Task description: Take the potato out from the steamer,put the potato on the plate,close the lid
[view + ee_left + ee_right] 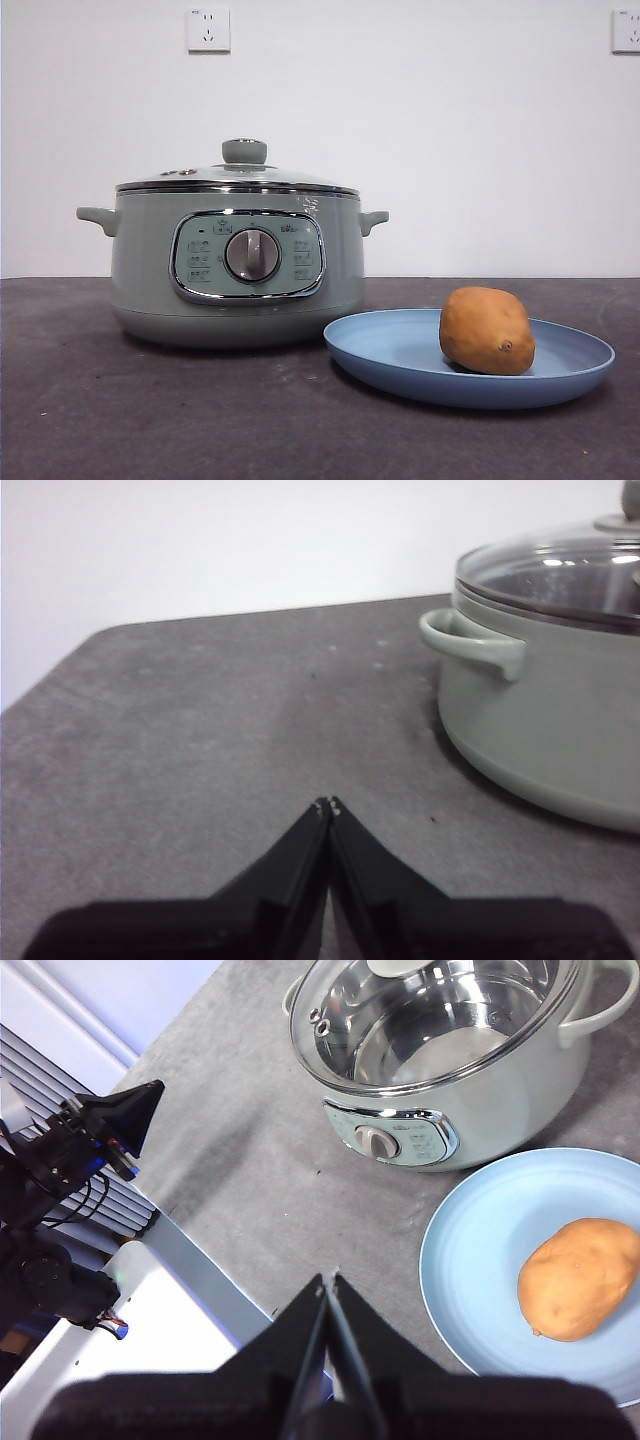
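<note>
Potato: the potato lies on its side on the plate, just right of the plate's middle in the front view, dark eye spot facing the camera.
Plate: it sits flat on the desk, just beside the steamer, its rim close to the pot's base but apparently not touching.
Lid: the lid sits level on the steamer's rim, knob up; the pot looks bare inside through the glass.
Task state: all 3 steps look done, judging by how things lie.
Left hand: the left hand has its jaws pressed together, holds nothing, and hangs low over bare desk near the steamer's side handle.
Right hand: the right hand is likewise closed and empty, high above the desk's front edge.
Risk 1: a careless swing of the left arm could clip the handle and jolt the lid off its seat.
Risk 2: a nudge to the plate could roll the potato, since it is round.
</note>
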Available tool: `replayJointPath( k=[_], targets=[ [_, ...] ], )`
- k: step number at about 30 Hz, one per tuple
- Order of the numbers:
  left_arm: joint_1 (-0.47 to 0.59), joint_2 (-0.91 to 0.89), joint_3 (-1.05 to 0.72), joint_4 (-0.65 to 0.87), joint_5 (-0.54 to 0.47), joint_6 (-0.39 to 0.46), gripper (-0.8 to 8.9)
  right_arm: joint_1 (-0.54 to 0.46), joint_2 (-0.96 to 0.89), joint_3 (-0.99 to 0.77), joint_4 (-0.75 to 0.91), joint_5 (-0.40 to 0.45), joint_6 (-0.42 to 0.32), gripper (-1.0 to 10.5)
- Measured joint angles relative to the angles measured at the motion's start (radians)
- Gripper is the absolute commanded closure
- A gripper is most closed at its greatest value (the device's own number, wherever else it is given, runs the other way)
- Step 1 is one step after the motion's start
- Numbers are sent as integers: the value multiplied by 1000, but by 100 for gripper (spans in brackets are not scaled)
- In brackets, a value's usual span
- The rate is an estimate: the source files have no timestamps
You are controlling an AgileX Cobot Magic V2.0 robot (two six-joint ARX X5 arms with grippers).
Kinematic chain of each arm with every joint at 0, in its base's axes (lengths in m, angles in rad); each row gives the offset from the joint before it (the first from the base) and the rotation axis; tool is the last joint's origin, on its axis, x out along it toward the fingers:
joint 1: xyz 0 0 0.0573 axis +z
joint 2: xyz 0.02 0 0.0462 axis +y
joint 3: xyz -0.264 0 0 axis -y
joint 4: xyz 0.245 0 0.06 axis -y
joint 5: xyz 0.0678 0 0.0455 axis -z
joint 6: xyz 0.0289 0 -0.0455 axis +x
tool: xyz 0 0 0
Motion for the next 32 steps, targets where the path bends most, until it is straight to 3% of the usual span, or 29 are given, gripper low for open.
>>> replayJointPath(
  k=[25, 32],
  targets=[
    [0, 0, 0, -30, -1, 0, 817, -3, -2, 0, 0, 3, -1, 945],
    [0, 0, 0, -30, -1, 0, 817, -133, -106, -26, 105, 98, -81, 945]
  ],
)
